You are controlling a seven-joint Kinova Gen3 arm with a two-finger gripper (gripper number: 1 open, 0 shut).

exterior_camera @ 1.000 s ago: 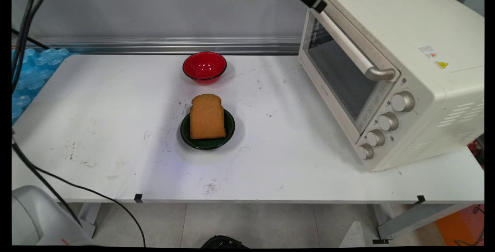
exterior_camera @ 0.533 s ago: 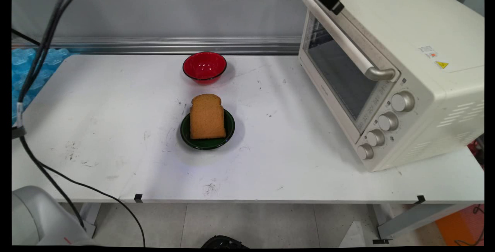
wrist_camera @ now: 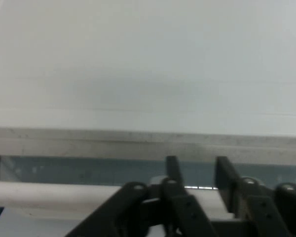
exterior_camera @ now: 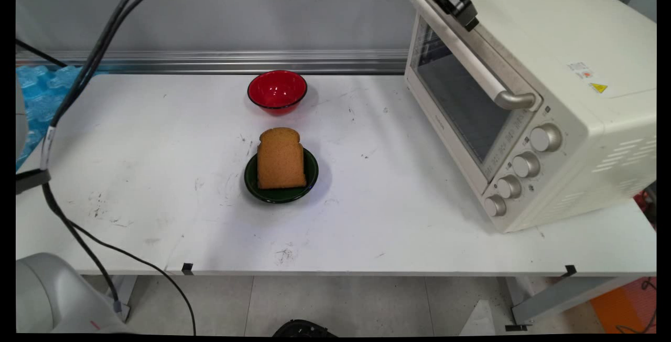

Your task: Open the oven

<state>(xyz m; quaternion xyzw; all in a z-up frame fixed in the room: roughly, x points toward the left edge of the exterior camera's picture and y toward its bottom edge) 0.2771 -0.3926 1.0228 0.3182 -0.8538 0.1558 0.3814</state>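
Your gripper (exterior_camera: 468,17) is mostly cut off at the top edge, by the oven (exterior_camera: 529,95).
Its fingers (wrist_camera: 173,170) look slightly parted at the handle (exterior_camera: 474,61)'s far end; contact is unclear.

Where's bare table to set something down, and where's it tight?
Free: the table's left part, from the red bowl and green plate with toast out to the left edge; the near strip in front of the plate; the lane between plate and oven. Tight: the bowl-to-toast gap, and the oven's top front edge, where the gripper sits by the door handle.
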